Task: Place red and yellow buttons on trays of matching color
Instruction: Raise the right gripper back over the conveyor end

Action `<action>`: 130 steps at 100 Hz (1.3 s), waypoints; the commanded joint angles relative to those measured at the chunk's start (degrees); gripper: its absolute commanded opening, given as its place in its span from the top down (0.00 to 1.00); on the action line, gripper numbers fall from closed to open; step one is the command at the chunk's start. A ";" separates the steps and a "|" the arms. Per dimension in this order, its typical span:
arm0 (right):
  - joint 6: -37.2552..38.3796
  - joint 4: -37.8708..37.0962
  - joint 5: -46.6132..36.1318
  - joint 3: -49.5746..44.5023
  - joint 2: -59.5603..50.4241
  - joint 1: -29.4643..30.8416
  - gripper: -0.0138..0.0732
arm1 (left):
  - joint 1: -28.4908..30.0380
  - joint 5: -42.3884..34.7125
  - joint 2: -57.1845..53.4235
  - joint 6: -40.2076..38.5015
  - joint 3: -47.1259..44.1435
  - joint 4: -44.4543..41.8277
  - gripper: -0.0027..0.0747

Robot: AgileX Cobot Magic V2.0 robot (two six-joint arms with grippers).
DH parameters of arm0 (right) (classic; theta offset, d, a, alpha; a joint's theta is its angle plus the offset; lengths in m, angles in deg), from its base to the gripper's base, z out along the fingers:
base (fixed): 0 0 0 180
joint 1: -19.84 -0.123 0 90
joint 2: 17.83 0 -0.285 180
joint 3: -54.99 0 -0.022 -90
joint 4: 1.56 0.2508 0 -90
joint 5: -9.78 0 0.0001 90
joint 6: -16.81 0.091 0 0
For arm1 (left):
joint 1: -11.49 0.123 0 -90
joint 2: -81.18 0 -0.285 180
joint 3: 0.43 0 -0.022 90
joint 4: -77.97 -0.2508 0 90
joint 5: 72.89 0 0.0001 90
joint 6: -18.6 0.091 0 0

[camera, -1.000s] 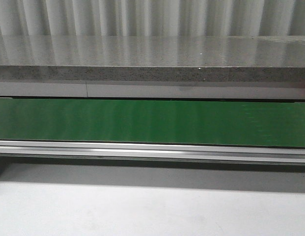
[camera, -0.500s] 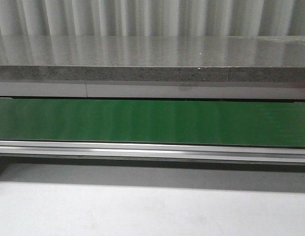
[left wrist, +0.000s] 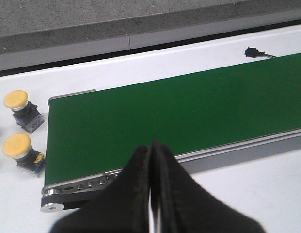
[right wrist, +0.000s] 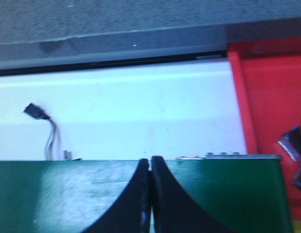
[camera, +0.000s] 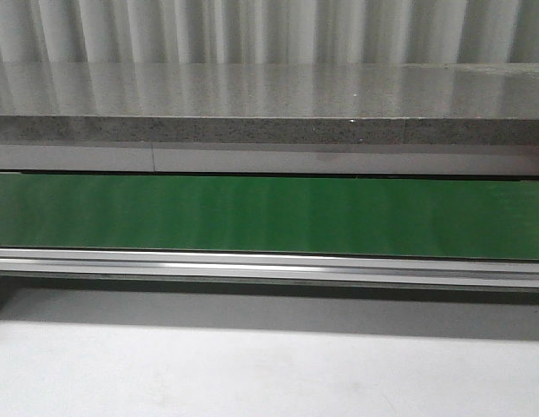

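Note:
Two yellow buttons (left wrist: 17, 100) (left wrist: 16, 145) on dark bases stand on the white table beside the end of the green conveyor belt (left wrist: 179, 111), in the left wrist view. My left gripper (left wrist: 151, 145) is shut and empty above the belt's near rail. In the right wrist view my right gripper (right wrist: 150, 161) is shut and empty over the belt (right wrist: 228, 194). A red tray (right wrist: 271, 102) lies past the belt's end; dark button bases (right wrist: 292, 143) show at its edge. The edge of a yellow tray shows below the red tray, and no red button cap is in view. The front view shows neither gripper.
The front view shows the green belt (camera: 269, 215), its aluminium rail (camera: 269, 265), a grey stone ledge (camera: 269, 130) behind and white table (camera: 252, 373) in front. A small black connector with wires (right wrist: 36, 111) lies on the table beyond the belt, also in the left wrist view (left wrist: 252, 52).

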 commanded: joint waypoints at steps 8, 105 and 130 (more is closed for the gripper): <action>-0.68 -2.06 -3.18 -2.39 -7.12 -7.26 0.92 | -0.36 -4.17 0.17 0.07 1.56 0.22 0.99; -3.04 -3.20 2.29 -29.06 -61.33 -16.21 0.92 | -0.36 -4.29 0.17 0.07 1.56 0.11 0.99; -3.04 -3.20 2.64 -29.06 -61.61 -16.21 0.92 | -0.10 -6.11 0.75 0.07 1.68 0.11 0.99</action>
